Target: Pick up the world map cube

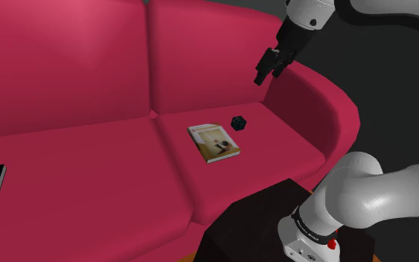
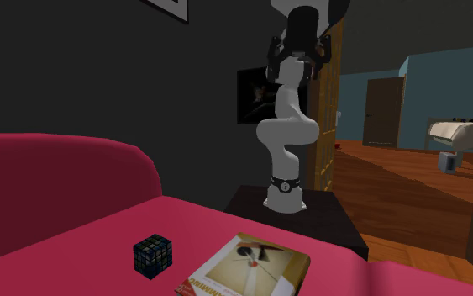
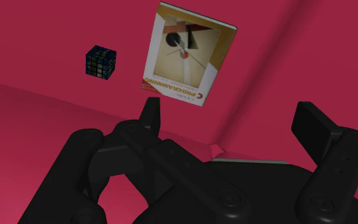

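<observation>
— Two black fingers (image 3: 149, 111) are standing wide apart at the near edge of the wrist view, so the gripper (image 3: 229, 113) is open and is holding nothing. Are you agreeing?

— Yes, nothing is sitting between the jaws. In the shoulder view the gripper (image 1: 263, 74) is hanging high over the end of the red sofa (image 1: 88, 171) at that view's right, well apart from the seat.

— And where is the world map cube (image 1: 238, 123) lying?

— It is resting on the sofa seat, on the far side near the backrest, just beside the book (image 1: 213, 143) and on the shoulder view's right of it. I am seeing a small gap between them, so they are not touching. The cube is looking dark, with small bluish tiles.

— So how much of the task is done?

— I am judging that nothing is done yet. The cube is sitting flat on the seat and the gripper is hanging far above it.

— What is remaining, then?

— Almost everything, I am thinking: bringing the open jaws down around the cube, closing them on it, and lifting it. The book is lying close, so the fingers are needing some care on that side.
</observation>
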`<state>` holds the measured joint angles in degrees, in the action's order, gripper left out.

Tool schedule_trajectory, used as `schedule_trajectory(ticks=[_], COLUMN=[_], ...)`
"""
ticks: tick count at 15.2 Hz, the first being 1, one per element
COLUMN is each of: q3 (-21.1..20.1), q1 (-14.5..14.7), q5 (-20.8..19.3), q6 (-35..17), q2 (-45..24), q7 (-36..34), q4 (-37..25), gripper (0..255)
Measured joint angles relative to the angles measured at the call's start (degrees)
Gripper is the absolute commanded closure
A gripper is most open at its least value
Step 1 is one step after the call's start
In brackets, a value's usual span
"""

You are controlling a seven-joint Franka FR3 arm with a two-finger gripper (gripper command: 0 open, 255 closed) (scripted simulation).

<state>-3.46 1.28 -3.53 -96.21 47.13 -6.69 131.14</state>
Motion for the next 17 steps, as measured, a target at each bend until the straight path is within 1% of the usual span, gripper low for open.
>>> schedule_trajectory(ticks=[3, 7, 11, 13, 17], q3=[1.0, 4.59, 8.66, 10.06, 13.77], q1=[-0.23, -1.14, -2.18, -2.48, -3.02], q5=[-0.39, -1.79, -3.17, -3.51, -3.95], q6=[-1.52, -7.0, -12.47, -15.26, -21.42], q2=[-0.68, -3.48, -8.12, -10.0, -17.01], q7=[0.91, 4.19, 8.02, 9.28, 12.82], q4=[1.07, 4.44, 5.87, 7.14, 7.02], gripper=[0, 0, 0, 0, 0])
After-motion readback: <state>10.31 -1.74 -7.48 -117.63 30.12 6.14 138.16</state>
